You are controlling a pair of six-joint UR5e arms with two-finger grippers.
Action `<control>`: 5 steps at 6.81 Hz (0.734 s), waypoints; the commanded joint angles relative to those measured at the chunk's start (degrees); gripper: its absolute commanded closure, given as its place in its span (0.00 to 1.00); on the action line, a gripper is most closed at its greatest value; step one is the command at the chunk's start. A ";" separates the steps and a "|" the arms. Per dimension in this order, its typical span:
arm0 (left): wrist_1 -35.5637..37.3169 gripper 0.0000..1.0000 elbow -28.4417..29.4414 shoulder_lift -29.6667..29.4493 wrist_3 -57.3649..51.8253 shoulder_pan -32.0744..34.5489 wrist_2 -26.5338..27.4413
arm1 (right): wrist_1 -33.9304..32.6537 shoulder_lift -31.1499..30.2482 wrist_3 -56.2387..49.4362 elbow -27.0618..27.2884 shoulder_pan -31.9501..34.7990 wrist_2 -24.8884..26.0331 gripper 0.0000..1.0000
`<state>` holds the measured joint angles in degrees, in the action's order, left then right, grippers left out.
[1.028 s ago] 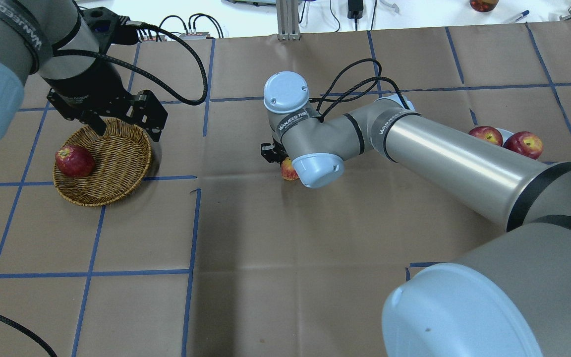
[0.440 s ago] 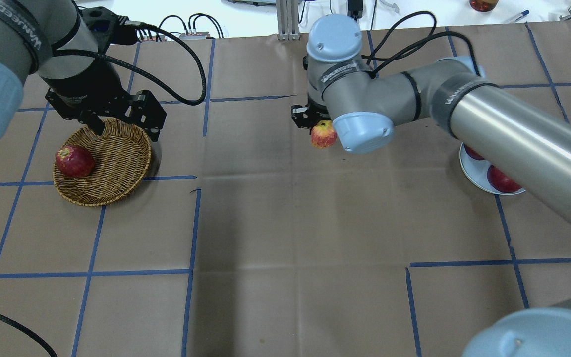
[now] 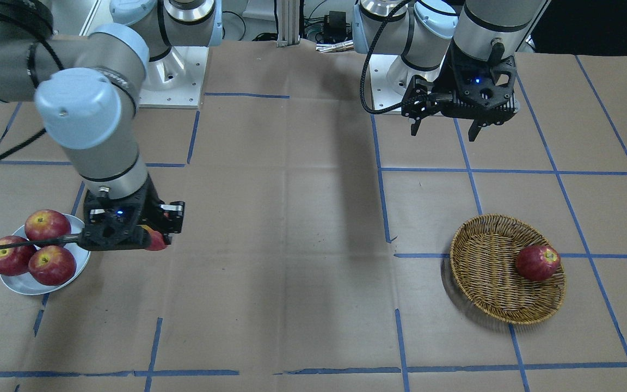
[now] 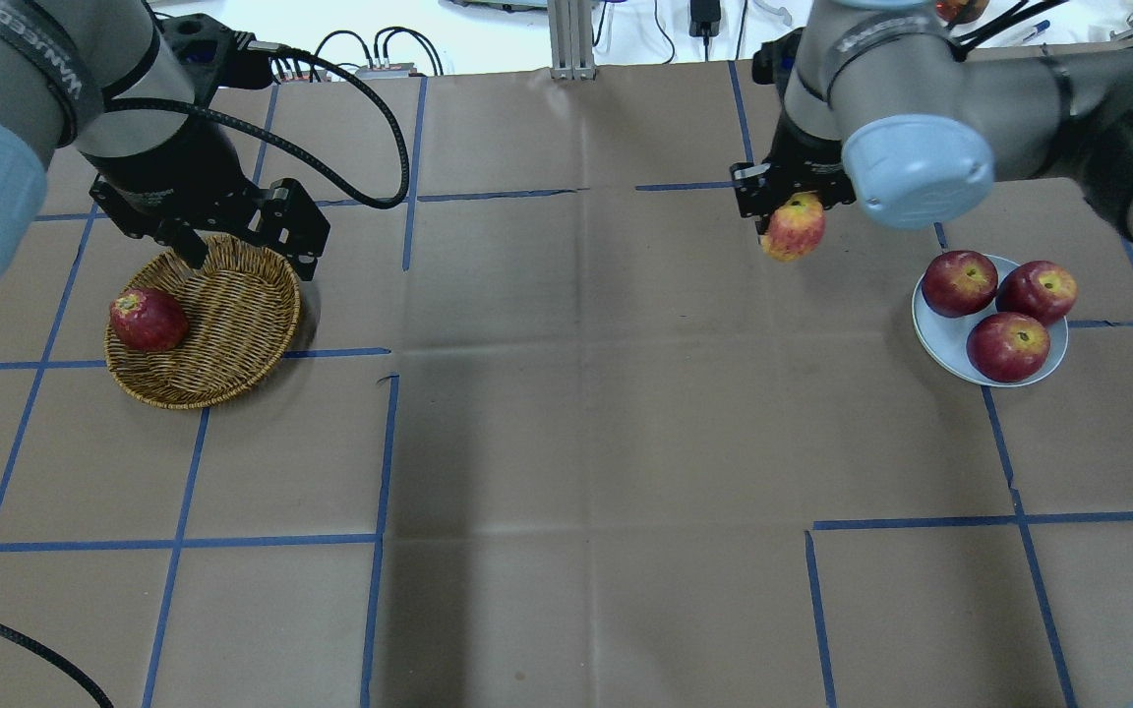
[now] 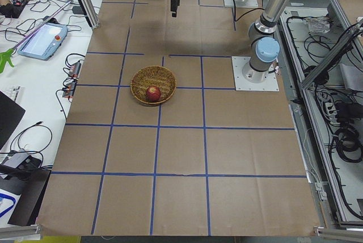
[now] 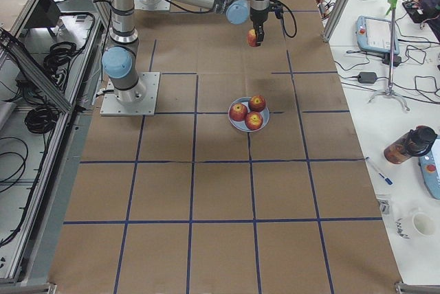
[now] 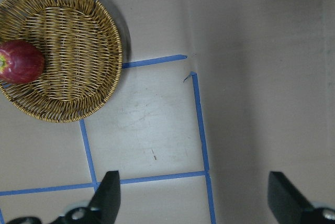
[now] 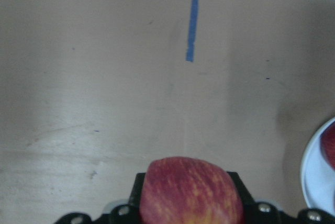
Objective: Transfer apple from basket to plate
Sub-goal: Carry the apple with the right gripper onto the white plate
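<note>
Red and yellow, the apple is held tight between the jaws of the right gripper, up off the brown paper table, at the upper right of the overhead view. Just down and to the right of it, the plate is found, nearest the right arm. Three red apples are already sat on it, so little room is left; only the bare edge facing the gripper looks free. Far off at the left, the basket is seen with one dark apple, and the left gripper is held wide open near it.
</note>
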<state>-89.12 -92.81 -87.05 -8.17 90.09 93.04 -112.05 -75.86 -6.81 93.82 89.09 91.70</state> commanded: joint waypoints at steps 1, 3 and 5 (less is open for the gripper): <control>0.00 0.01 0.00 0.03 0.00 0.00 -0.05 | 1.93 -1.31 -15.61 1.00 -10.64 -0.03 0.50; 0.00 0.01 0.00 0.03 0.00 0.00 -0.05 | -0.43 -0.79 -28.11 3.90 -20.05 -0.55 0.50; 0.00 0.01 0.00 0.03 0.00 0.09 -0.05 | -5.78 2.36 -33.26 5.91 -23.78 -2.82 0.51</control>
<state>-89.16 -92.81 -87.02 -8.17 90.11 92.99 -114.71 -75.41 -37.57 98.23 67.39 90.60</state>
